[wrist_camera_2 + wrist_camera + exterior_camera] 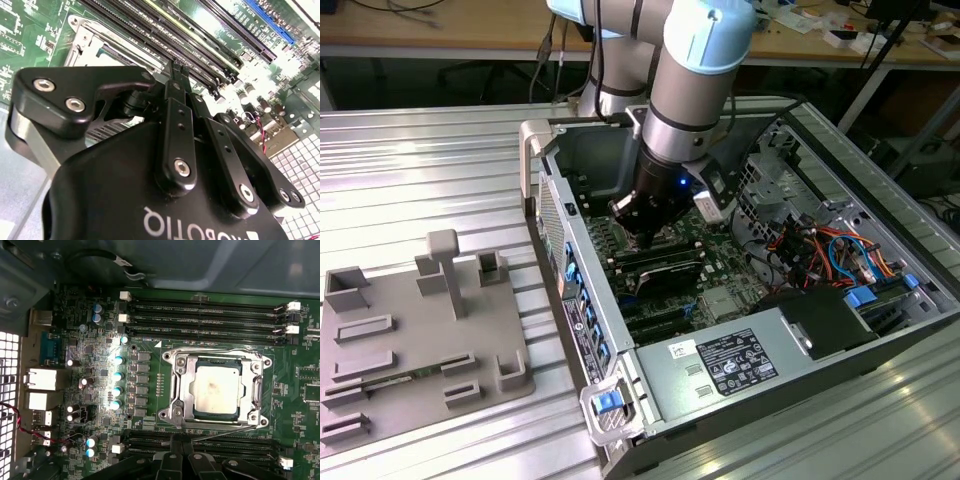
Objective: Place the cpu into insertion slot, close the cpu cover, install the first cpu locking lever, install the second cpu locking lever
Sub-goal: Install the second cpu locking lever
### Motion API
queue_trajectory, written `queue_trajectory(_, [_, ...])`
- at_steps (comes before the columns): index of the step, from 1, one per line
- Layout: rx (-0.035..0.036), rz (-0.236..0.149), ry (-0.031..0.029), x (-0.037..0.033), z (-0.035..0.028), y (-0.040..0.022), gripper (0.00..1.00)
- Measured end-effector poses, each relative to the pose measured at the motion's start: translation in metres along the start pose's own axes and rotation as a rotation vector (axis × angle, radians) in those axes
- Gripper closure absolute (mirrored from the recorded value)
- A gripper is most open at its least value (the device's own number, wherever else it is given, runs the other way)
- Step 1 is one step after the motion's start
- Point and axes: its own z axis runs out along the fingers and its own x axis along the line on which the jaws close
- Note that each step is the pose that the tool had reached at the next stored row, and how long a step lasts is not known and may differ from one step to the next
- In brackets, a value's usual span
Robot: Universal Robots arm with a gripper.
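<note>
While the arm reaches down into the open computer case [552, 190], the cpu [216, 391] sits in its socket on the motherboard [150, 365].

In the first wrist view the chip's dull silver top, faintly smudged, lies flat and square inside the cpu cover [177, 385], which is down around it. Memory slots [205, 315] flank the socket on two sides. The gripper [178, 75] hangs over the board with fingers [175, 120] pressed together, pinching nothing that shows.
</note>
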Motion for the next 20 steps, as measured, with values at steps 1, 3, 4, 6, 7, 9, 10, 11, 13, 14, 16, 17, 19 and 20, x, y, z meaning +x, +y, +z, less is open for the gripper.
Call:
queue_trajectory(1, [-0.0056,-0.002,-0.0004,0.0003,0.0011,-0.0001,0.89])
queue_trajectory(3, [-0.0161,-0.005,-0.0014,0.0011,0.0028,-0.0001,0.89])
queue_trajectory(4, [-0.0188,-0.006,-0.0017,0.0019,0.0035,-0.0001,0.89])
queue_trajectory(6, [-0.021,-0.008,-0.0018,0.0042,0.0045,0.0,0.89])
queue_trajectory(7, [-0.021,-0.009,-0.0017,0.0055,0.0048,0.0001,0.89])
queue_trajectory(9, [-0.0211,-0.011,-0.0017,0.0083,0.0058,0.0003,0.89])
queue_trajectory(10, [-0.0211,-0.012,-0.0017,0.0088,0.0061,0.0004,0.89])
queue_trajectory(11, [-0.021,-0.012,-0.0016,0.0093,0.0067,0.0003,0.89])
queue_trajectory(13, [-0.0211,-0.014,-0.0016,0.0098,0.0084,0.0004,0.89])
queue_trajectory(14, [-0.0212,-0.015,-0.0017,0.0099,0.0089,0.0004,0.89])
queue_trajectory(16, [-0.0212,-0.016,-0.0017,0.0106,0.0099,0.0005,0.89])
queue_trajectory(17, [-0.0213,-0.019,-0.0015,0.0117,0.0122,0.0006,0.89])
queue_trajectory(19, [-0.0303,-0.025,-0.0024,0.0118,0.0168,0.001,0.89])
queue_trajectory(20, [-0.0319,-0.024,-0.0024,0.0117,0.0171,0.0039,0.89])
